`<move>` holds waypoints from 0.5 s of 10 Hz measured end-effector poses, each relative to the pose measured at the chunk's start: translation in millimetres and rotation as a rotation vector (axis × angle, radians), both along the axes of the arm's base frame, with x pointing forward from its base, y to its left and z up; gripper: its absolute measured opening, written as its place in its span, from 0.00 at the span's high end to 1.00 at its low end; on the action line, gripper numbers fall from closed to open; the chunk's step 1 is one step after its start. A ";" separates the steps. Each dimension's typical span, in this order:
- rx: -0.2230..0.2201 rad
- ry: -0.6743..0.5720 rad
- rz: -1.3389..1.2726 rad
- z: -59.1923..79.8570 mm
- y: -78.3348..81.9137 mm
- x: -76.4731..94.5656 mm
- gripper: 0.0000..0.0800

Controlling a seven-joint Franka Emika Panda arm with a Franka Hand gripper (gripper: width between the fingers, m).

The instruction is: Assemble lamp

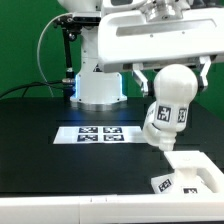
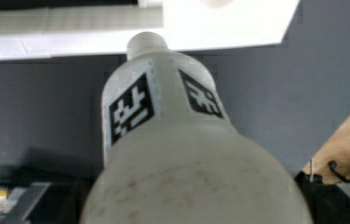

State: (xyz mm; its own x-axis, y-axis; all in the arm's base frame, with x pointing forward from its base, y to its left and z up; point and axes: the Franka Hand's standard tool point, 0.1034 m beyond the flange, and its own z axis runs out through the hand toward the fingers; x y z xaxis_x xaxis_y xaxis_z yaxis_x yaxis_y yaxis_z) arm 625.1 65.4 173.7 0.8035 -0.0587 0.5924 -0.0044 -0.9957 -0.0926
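Note:
My gripper [image 1: 172, 80] is shut on the white lamp bulb [image 1: 168, 105] and holds it in the air. The round end sits between the fingers and the tagged neck points down, tilted toward the exterior view's left. The neck's tip hangs just above the top of the angular white base block [image 1: 192, 172], which lies at the front right with a tag on its side. In the wrist view the bulb [image 2: 172, 140] fills the picture, with two tags on its neck, and partly covers my gripper [image 2: 190, 215]. The shade stands on the table behind the bulb, partly hidden by it.
The marker board [image 1: 100, 133] lies flat on the black table behind and left of the bulb. The robot's white pedestal [image 1: 98, 88] stands at the back. A white strip [image 1: 60, 210] runs along the table's front edge. A green wall is behind.

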 end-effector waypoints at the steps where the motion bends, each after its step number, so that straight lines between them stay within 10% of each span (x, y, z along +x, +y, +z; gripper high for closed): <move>1: 0.016 0.012 -0.009 -1.3 -5.2 2.0 0.28; 5: 0.039 0.039 -0.005 -12.8 0.7 -1.7 0.28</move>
State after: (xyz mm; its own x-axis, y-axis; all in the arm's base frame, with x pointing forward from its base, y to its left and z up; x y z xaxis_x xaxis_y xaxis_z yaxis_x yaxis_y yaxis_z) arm 623.4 66.1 160.9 0.8256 -0.0851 0.5578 -0.0134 -0.9912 -0.1315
